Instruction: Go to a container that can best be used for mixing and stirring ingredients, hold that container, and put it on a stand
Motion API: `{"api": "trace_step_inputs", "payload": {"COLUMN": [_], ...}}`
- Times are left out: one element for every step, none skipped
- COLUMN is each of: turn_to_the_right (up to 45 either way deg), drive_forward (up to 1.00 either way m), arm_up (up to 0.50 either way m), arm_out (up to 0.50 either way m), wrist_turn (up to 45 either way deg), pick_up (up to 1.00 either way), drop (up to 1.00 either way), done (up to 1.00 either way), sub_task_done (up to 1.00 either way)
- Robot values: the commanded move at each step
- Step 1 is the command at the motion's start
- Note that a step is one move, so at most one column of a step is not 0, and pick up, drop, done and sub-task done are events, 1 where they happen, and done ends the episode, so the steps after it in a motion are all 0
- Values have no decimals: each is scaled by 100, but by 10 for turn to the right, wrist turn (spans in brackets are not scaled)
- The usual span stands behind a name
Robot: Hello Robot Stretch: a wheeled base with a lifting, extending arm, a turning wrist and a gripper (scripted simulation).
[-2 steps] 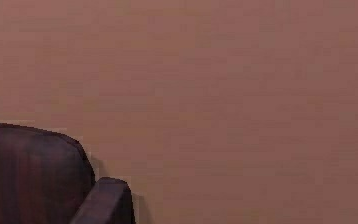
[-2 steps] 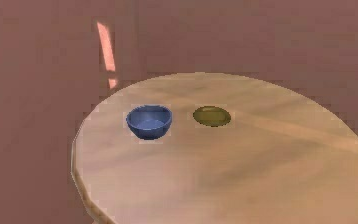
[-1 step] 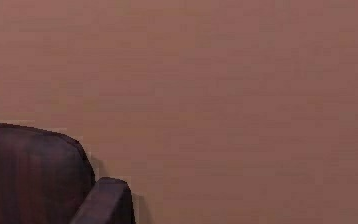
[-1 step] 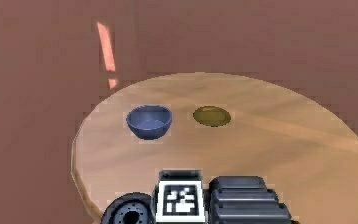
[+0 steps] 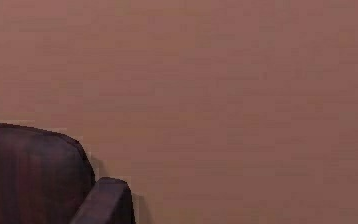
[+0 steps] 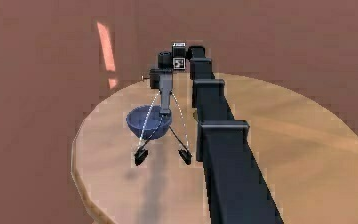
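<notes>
In the arm side view a blue bowl (image 6: 145, 122) sits over the left part of a round wooden table (image 6: 287, 130). The dark arm bar (image 6: 222, 150) reaches out across the tabletop. The gripper (image 6: 163, 155) hangs at the bowl, its dark body in front of the bowl's right side and its two thin fingers (image 6: 142, 156) pointing down toward the table's near part. The gripper holds nothing, and the bowl rests on the wood.
A plain brown wall (image 5: 217, 90) stands close ahead in the forward view. A dark armchair (image 5: 42, 180) takes up that view's lower left corner. Brown walls (image 6: 47, 70) rise behind the table in the arm side view.
</notes>
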Motion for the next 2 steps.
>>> {"api": "trace_step_inputs", "payload": {"turn_to_the_right": [0,0], "drive_forward": [0,0], "arm_up": [0,0], "arm_out": [0,0], "wrist_turn": [450,450], "pick_up": [0,0], "drop": [0,0], "done": [0,0], "sub_task_done": [0,0]}}
